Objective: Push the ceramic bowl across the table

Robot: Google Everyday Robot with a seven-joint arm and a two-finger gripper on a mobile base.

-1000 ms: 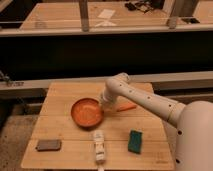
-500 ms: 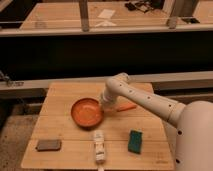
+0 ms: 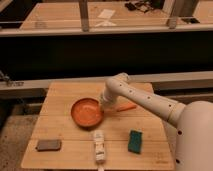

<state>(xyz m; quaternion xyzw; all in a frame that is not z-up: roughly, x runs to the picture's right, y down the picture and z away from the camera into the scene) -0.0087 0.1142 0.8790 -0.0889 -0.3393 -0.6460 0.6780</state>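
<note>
Claw point(image 3: 105, 106) sat at right rim of round orange-red ceramic bowl point(image 3: 86, 111), mid light wooden plank counter point(image 3: 60, 132); grip unreadable.

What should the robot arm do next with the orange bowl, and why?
Probably nudge a little to the left. The gripper sits at the right edge of the ceramic bowl, and bare table lies beyond the bowl on that side, so a gentle sideways push should slide it across. The green sponge is out of the way.
</note>
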